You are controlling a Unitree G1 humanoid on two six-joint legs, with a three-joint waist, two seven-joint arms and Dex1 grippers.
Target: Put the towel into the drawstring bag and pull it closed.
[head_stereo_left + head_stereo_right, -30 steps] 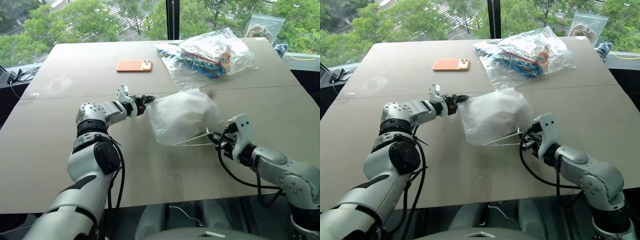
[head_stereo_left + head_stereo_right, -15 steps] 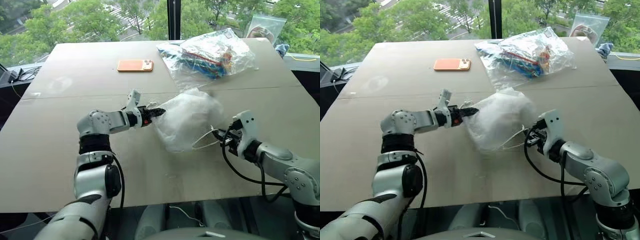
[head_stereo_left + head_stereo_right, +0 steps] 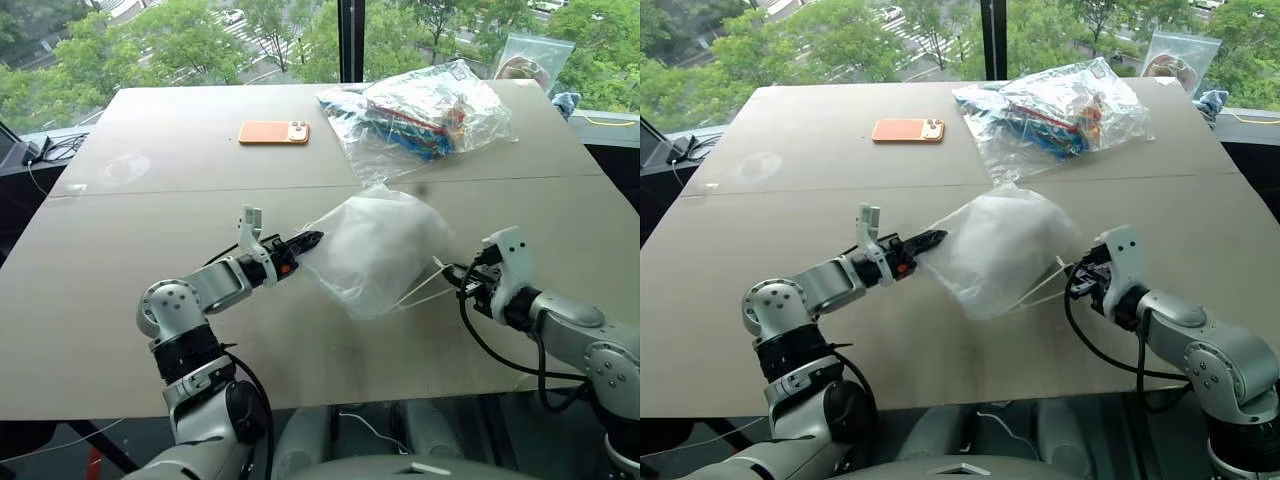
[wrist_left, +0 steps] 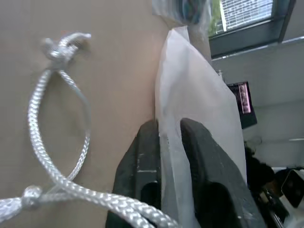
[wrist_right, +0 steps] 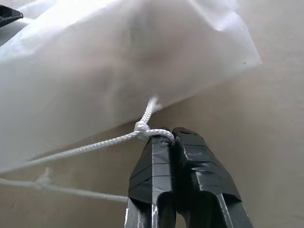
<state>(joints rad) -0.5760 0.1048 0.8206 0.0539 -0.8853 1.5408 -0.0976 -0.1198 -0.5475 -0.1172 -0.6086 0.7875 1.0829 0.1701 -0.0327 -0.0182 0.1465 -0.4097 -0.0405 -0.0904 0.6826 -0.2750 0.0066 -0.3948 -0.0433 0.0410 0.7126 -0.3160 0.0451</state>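
The white drawstring bag (image 3: 385, 250) lies bulging in the middle of the table, and the towel is hidden from view. My left gripper (image 3: 310, 239) is at the bag's left edge; in the left wrist view (image 4: 168, 130) its fingers are shut on a fold of the thin fabric. A knotted loop of white cord (image 4: 61, 142) lies beside it. To the right of the bag, my right gripper (image 3: 458, 281) is shut on the cord's knot (image 5: 142, 127). The cords (image 3: 425, 295) run taut from the bag to it.
An orange phone (image 3: 273, 132) lies at the back of the table. A clear plastic bag of colourful items (image 3: 425, 110) sits just behind the drawstring bag, with another plastic bag (image 3: 530, 55) at the far right corner. Cables (image 3: 40, 150) lie off the table's left edge.
My left gripper has drawn back toward me and closed on the bag's left edge. The right gripper has pulled the cords a little to the right, and the bag has shifted with them.
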